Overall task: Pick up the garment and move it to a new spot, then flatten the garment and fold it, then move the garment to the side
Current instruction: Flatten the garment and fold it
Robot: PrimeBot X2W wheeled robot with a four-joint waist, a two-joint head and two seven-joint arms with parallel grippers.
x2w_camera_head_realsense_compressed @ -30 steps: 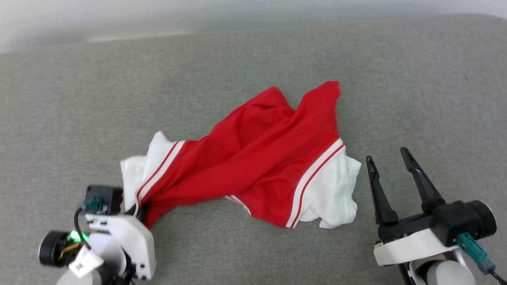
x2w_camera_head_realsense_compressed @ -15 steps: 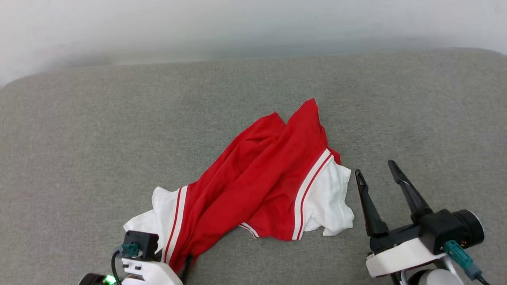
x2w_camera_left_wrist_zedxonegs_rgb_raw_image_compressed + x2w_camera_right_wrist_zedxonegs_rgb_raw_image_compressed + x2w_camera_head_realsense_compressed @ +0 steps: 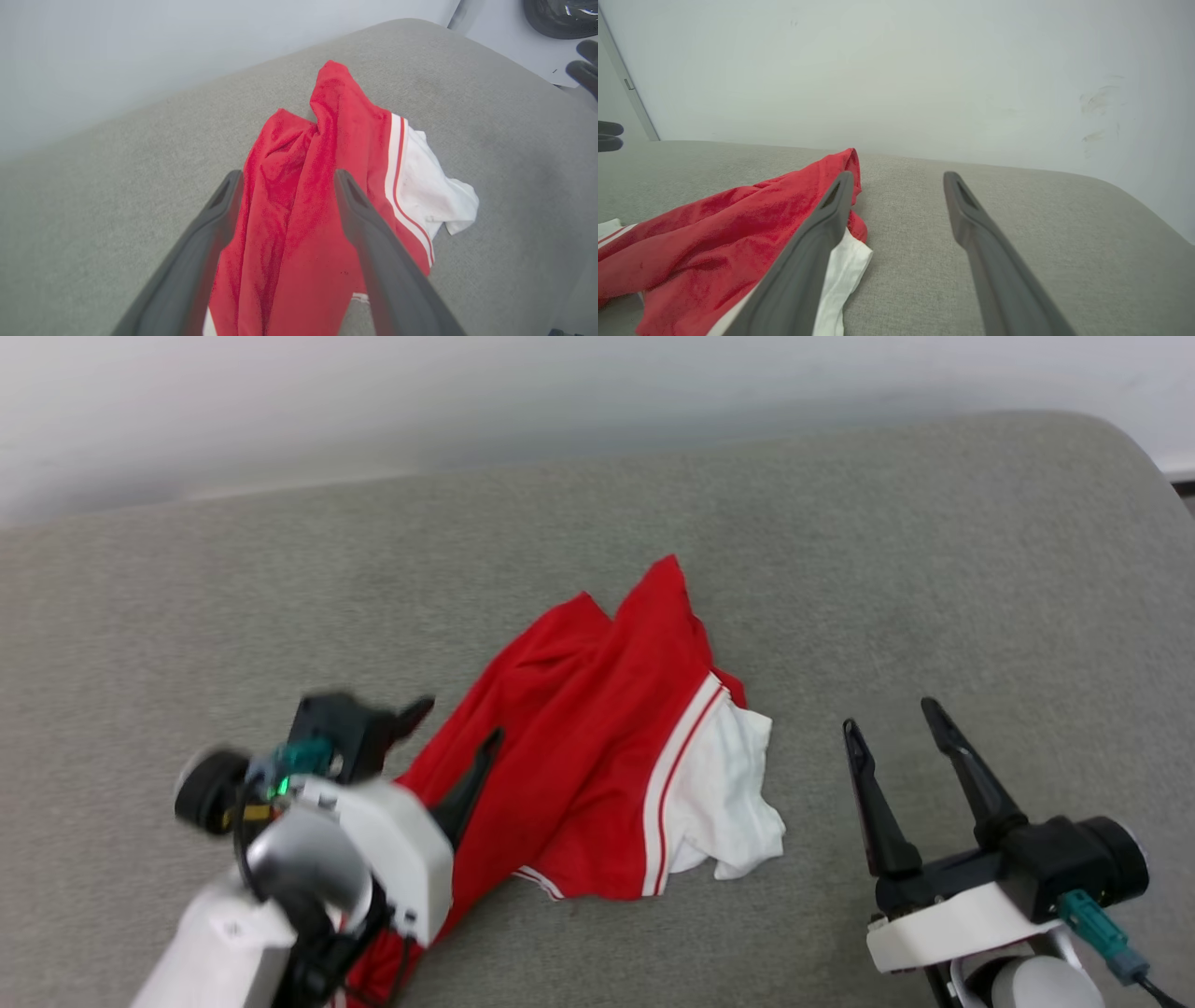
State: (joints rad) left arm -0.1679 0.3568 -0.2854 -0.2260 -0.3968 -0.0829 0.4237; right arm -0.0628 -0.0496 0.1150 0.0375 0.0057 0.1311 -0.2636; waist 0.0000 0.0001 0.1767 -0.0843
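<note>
Garment [image 3: 607, 775] lies crumpled mid-cushion on the grey cushion [image 3: 934, 569], red body bunched, its white sleeve [image 3: 728, 793] with striped trim splayed toward 4 o'clock. From my console, the left gripper [image 3: 459, 721] hangs at its 8 o'clock edge, fingers spread wide over red cloth, clasping nothing. At 3 o'clock the right gripper [image 3: 889, 716] sits near the sleeve, jaws likewise apart, empty.

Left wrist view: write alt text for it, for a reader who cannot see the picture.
A crumpled red garment lies on a grey padded surface, its white sleeve with striped trim spread to the right. The left gripper is open, its two dark fingers apart with red cloth showing between them; a pale wall stands behind.
</note>
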